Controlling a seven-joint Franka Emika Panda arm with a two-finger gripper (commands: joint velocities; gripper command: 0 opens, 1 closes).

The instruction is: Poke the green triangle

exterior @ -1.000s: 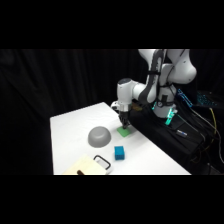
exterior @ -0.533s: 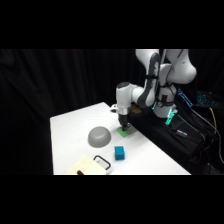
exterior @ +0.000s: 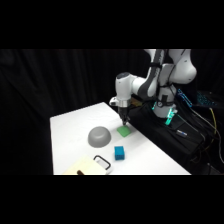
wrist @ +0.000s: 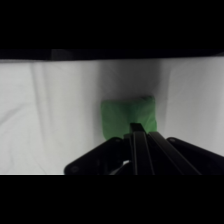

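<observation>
The green triangle (exterior: 124, 131) is a small flat bright-green block lying on the white table (exterior: 70, 125), right of the grey dome. In the wrist view the green triangle (wrist: 125, 116) fills the centre, just past the fingertips. My gripper (exterior: 123, 120) hangs straight over it, tip almost on its top face. In the wrist view my gripper (wrist: 135, 127) shows its two black fingers pressed together into one narrow tip, shut with nothing held, overlapping the block's near edge.
A grey dome (exterior: 99, 136) sits left of the block. A blue-teal cube (exterior: 119, 152) stands nearer the front. A pale board with a black loop handle (exterior: 101, 162) lies at the front left. Dark equipment and cables (exterior: 175, 132) border the table's right edge.
The gripper has risen slightly away from the green block. The objects on the table have stayed in place.
</observation>
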